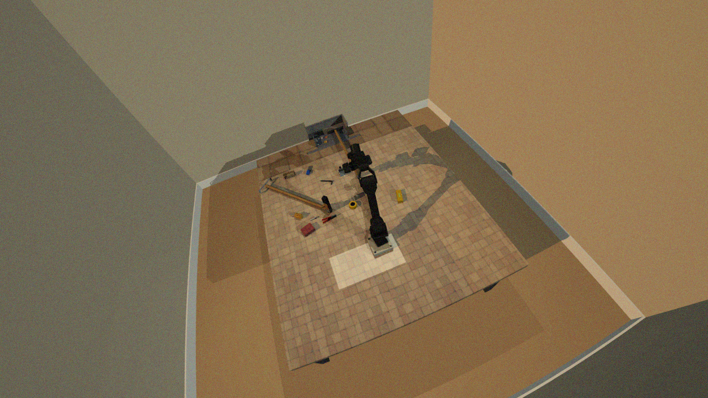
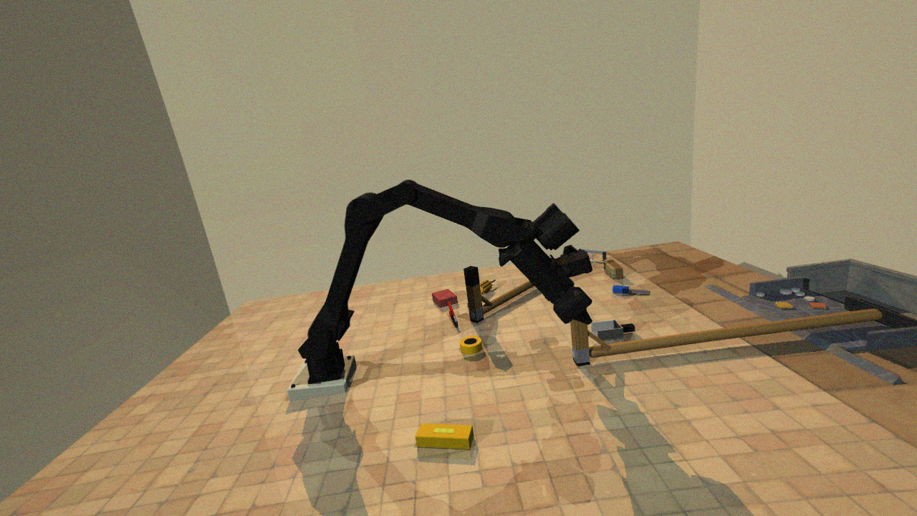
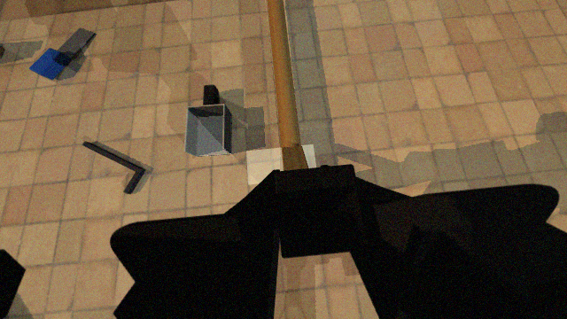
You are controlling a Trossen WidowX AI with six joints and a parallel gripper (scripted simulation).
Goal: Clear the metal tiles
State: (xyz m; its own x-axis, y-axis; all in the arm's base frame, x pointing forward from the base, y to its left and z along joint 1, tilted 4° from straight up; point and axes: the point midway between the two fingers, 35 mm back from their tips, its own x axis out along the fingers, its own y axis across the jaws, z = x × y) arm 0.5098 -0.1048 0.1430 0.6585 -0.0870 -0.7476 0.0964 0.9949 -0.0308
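My gripper [image 2: 578, 315] [image 3: 299, 174] is shut on the upright grip of the long scraper [image 2: 724, 331] [image 3: 283, 93] [image 1: 340, 139]. The grip's foot stands on the table. The wooden pole runs out to the steel bench plate [image 2: 776, 282], where the dark blade [image 2: 867, 302] sits over it. Several metal tiles [image 2: 783, 305], pale discs and orange pieces, lie on the plate beside the blade. The grey catch box [image 2: 852, 272] [image 1: 324, 124] stands at the plate's far end. The wrist view shows only the pole, not the plate.
A second long-handled tool [image 2: 506, 294] [image 1: 297, 196] lies to the left. Near my gripper are a small grey open box [image 2: 607, 329] [image 3: 208, 130], a black L-key [image 3: 117, 161], a blue item [image 2: 622, 289] [image 3: 46, 64], a yellow tape roll [image 2: 471, 345], a red block [image 2: 443, 297] and a yellow block [image 2: 443, 436].
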